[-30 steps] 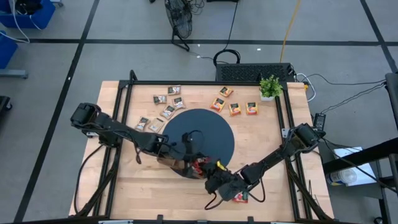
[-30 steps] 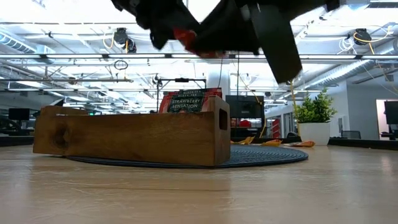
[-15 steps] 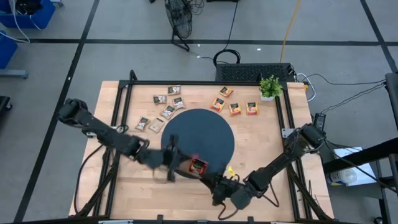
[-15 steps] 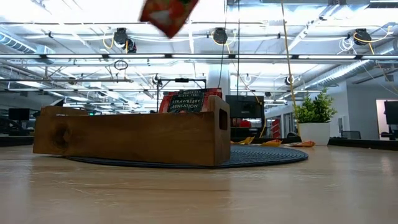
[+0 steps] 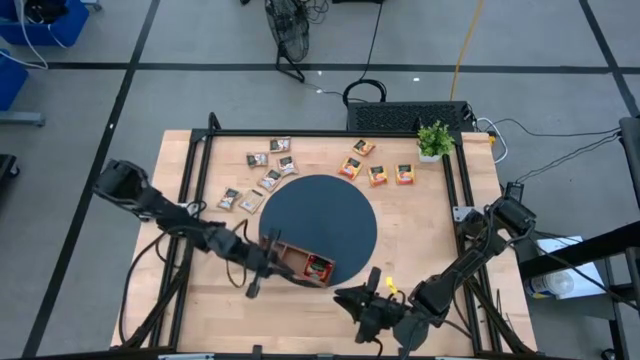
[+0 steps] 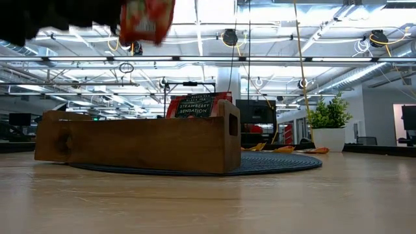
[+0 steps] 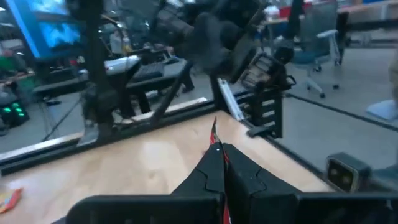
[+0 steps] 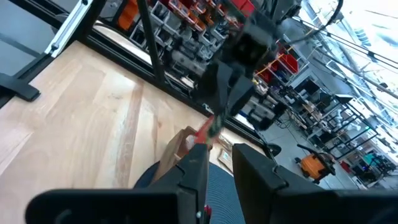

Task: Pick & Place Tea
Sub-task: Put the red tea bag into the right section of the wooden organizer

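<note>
Left gripper [image 7: 216, 148] pinches a red tea sachet [image 6: 146, 19] (light, floppy, probably slippery). An edge grip suits it. Right gripper [image 5: 365, 303] waits nearby.

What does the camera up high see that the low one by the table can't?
Only the high view: the brown sachets lying beyond the mat, and the right gripper, open, near the table's front edge. Only the low view: the words Strawberry Sensation on the labelled sachet standing in the tray, and the red sachet raised high, pinched by the shut left gripper. Both: the wooden tray, round mat, orange sachets and plant.
</note>
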